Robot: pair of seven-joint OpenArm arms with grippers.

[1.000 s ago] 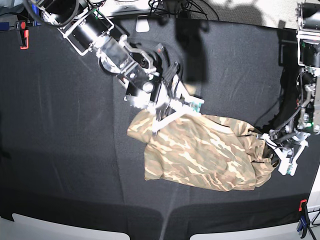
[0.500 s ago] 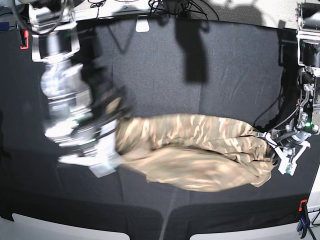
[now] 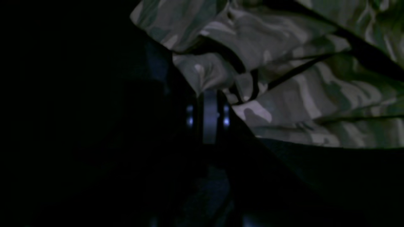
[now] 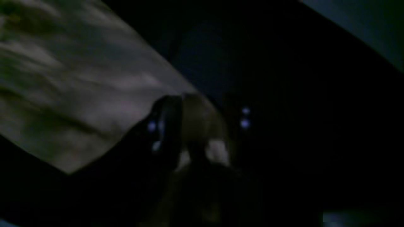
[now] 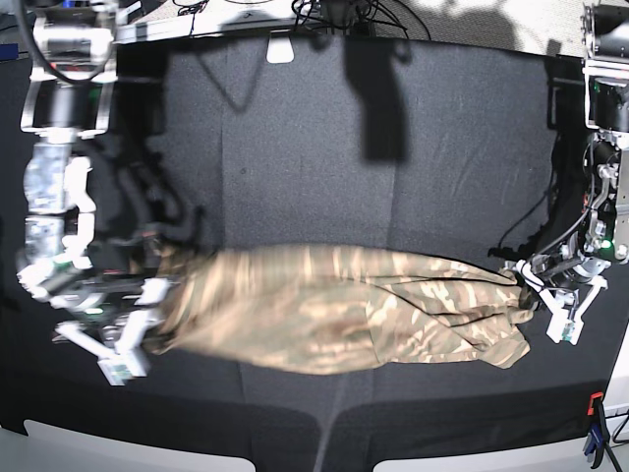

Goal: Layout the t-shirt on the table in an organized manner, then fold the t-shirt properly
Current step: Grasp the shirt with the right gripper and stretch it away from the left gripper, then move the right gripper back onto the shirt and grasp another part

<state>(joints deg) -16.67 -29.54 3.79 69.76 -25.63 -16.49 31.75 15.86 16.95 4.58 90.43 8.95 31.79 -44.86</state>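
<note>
The camouflage t-shirt (image 5: 344, 310) lies stretched in a long rumpled band across the black table (image 5: 324, 147). My left gripper (image 5: 531, 278) is at the band's right end in the base view. In the left wrist view this left gripper (image 3: 209, 94) is shut on a pinch of the t-shirt (image 3: 284, 78). At the band's left end is my right gripper (image 5: 147, 320), blurred by motion. In the right wrist view the right gripper (image 4: 202, 119) has its jaws apart, with a fold of the t-shirt (image 4: 79, 88) still lying between the fingers (image 4: 165, 126).
Red clamps sit at the table's far left edge (image 5: 46, 69) and near right edge (image 5: 595, 405). White corner pieces (image 5: 98, 447) line the near edge. Cables (image 5: 334, 12) lie beyond the far edge. The left arm's upright links (image 5: 607, 118) stand along the right side.
The right arm swung from the table's middle to the base view's left, drawing the bunched shirt out into a long band, and its jaws have spread. The left gripper kept its hold and place.
</note>
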